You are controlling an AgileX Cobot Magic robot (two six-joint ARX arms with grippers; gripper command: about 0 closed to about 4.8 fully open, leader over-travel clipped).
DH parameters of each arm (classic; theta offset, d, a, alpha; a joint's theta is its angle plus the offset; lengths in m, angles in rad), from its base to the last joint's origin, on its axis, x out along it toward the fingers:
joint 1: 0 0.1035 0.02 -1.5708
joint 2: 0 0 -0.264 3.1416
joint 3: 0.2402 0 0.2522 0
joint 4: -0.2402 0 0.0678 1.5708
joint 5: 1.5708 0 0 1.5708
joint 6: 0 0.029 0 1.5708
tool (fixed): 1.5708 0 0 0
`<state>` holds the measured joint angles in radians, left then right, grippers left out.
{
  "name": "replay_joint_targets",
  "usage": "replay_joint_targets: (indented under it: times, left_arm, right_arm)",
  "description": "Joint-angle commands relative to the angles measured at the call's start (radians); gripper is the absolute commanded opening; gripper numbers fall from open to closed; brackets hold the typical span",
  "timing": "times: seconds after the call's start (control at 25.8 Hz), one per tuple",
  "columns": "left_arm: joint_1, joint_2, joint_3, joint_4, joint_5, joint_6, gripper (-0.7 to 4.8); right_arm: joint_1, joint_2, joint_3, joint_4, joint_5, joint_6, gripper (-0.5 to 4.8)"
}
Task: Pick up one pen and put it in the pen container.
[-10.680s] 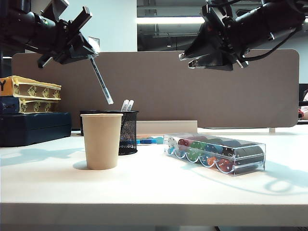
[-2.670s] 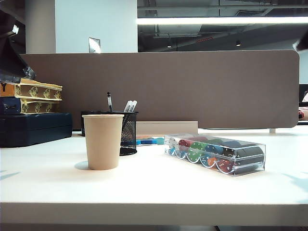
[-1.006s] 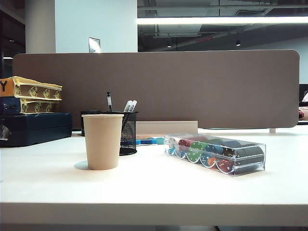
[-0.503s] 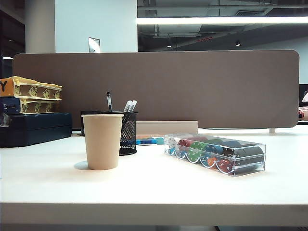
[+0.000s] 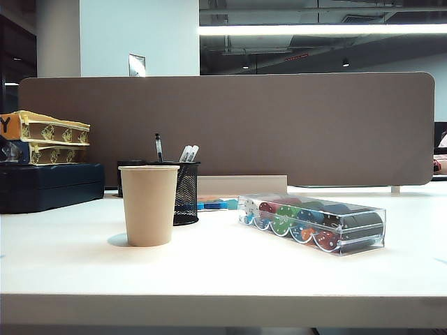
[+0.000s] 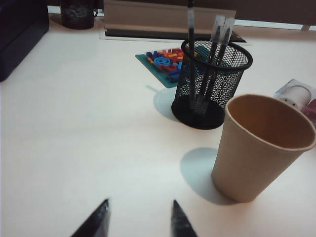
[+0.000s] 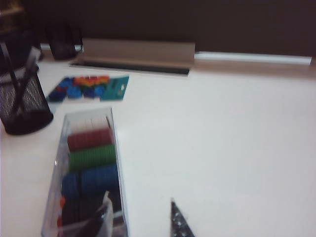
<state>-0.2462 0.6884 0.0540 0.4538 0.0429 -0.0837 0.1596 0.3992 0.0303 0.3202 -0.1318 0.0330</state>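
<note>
Your slim black pen [image 6: 190, 54] is standing upright inside the black wire-mesh cylindrical pen container [image 6: 212, 84], and you can see it poking up above the rim in the exterior view [image 5: 158, 147]. 2 white-tipped pens [image 6: 219, 37] lean in the same holder beside it. The container [image 5: 186, 192] sits on the white table [image 5: 223, 272], just behind the tan paper cup [image 5: 148, 204], which stands upright and apart from it [image 6: 259, 148].

Your left gripper [image 6: 139, 219] hovers above bare table on the near side of the cup and holder, fingertips [image 6: 98, 217] spread with nothing between them. Your right gripper [image 7: 140, 217] is also spread and holds nothing, one fingertip [image 7: 178, 222] over the table and the other by the end of the clear plastic box of coloured poker chips [image 7: 91, 173]. That box [image 5: 312, 223] lies to the right of the cup in the exterior view. A teal tray of small colourful pieces [image 6: 165, 61] rests behind the holder, and neither arm shows in the exterior view.
</note>
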Motion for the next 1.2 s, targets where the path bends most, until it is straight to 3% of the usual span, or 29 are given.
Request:
replay_joint_targets:
  times: [0.04, 0.23, 0.31, 0.39, 1.2]
  left_arm:
    - [0.001, -0.002, 0.003, 0.026, 0.002, -0.002, 1.52]
    - [0.001, -0.002, 0.002, -0.012, 0.003, 0.0, 1.52]
    - [0.001, -0.001, -0.002, -0.019, 0.006, -0.002, 1.52]
    - [0.001, -0.002, -0.013, -0.012, 0.004, 0.001, 1.52]
    - [0.001, -0.002, -0.047, 0.005, -0.002, 0.024, 1.52]
  right_arm:
    - [-0.001, -0.001, 0.005, 0.083, -0.002, 0.002, 1.48]
    - [-0.001, -0.001, 0.005, 0.024, 0.0, -0.002, 1.52]
    - [-0.001, -0.001, 0.002, 0.012, 0.003, -0.017, 1.98]
    - [-0.001, -0.001, -0.005, 0.014, 0.003, -0.032, 2.12]
    - [-0.001, -0.001, -0.03, -0.01, 0.021, -0.033, 2.11]
